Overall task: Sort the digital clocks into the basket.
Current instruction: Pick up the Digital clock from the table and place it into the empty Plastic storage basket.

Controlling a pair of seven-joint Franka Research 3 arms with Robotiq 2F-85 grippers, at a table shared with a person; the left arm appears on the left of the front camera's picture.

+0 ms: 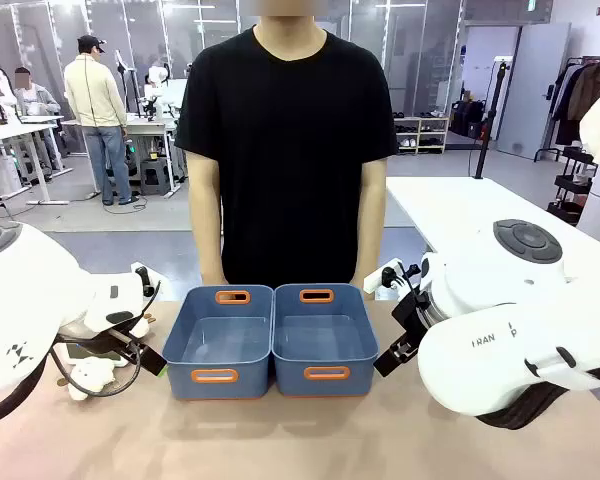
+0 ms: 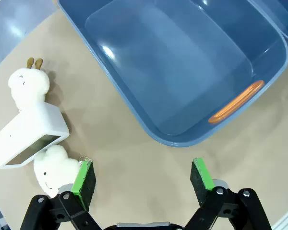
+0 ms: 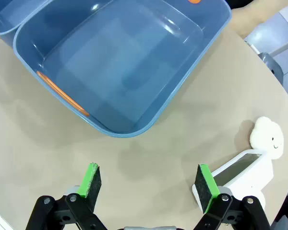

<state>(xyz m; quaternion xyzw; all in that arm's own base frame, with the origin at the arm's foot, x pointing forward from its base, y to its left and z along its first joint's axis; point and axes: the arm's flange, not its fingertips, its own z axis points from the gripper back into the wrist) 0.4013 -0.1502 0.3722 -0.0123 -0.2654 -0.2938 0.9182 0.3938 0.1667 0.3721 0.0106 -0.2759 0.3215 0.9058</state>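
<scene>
**Arms, claw fingers and frame edges hide parts of the scene**

In the front view, the left arm (image 1: 20, 300) covers the worktop (image 1: 300, 430) behind it, and 1 plush toy (image 1: 90, 378) shows only in part beneath it. The right arm (image 1: 520, 340) covers the worktop's right end.

In the left wrist view, a finger (image 2: 84, 184) of the left claw (image 2: 144, 175) overlaps the lower plush toy (image 2: 53, 167). The left digital clock (image 2: 31, 134) has its screen angled too steeply to read, and the left basket (image 2: 182, 72) runs off the top edge.

In the right wrist view, a finger (image 3: 206, 187) of the right claw (image 3: 149, 179) hides 1 corner of the right digital clock (image 3: 249, 172). The top edge cuts the right basket (image 3: 125, 62).
</scene>
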